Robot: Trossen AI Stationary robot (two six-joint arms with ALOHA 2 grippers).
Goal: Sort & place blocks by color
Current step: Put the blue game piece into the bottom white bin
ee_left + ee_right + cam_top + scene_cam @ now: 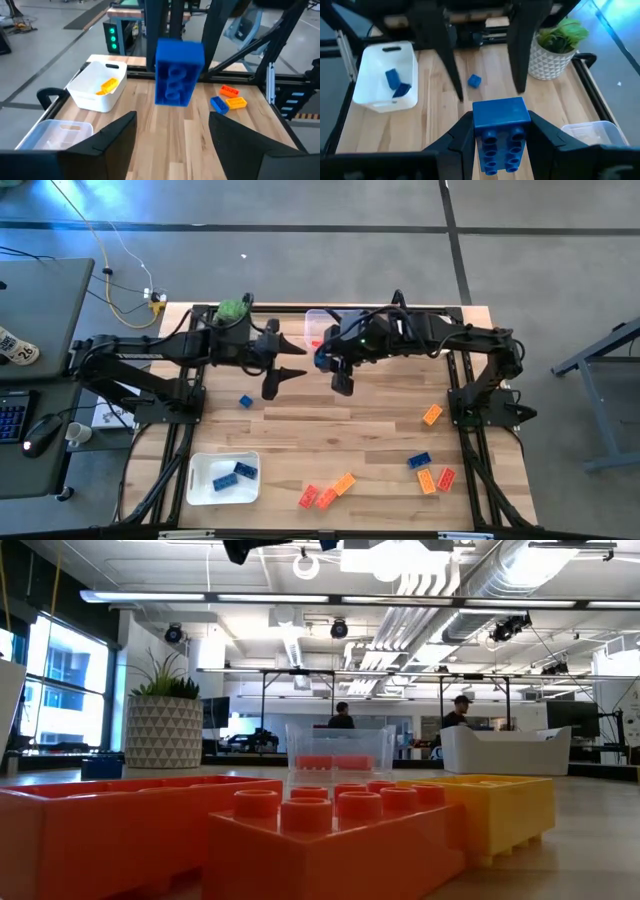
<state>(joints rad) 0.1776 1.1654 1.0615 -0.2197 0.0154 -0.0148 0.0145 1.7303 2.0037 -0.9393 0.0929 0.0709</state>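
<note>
Glossy plastic blue block [499, 131], pale wooden table [350, 430]

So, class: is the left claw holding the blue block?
No: the right claw grips the blue block, while the left claw stands open.

An orange brick [330, 840] fills the lower centre of the frame, its round studs facing up. A larger orange brick [110, 825] lies at the lower left, and a yellow brick [500, 805] sits behind at the right. Beyond them, at mid-frame, stands a clear plastic bin [340, 755] with something red inside. A potted plant [163, 720] in a patterned white pot stands at the left, a white tray [505, 750] at the right. Two people [341, 716] show far back in the room.
</note>
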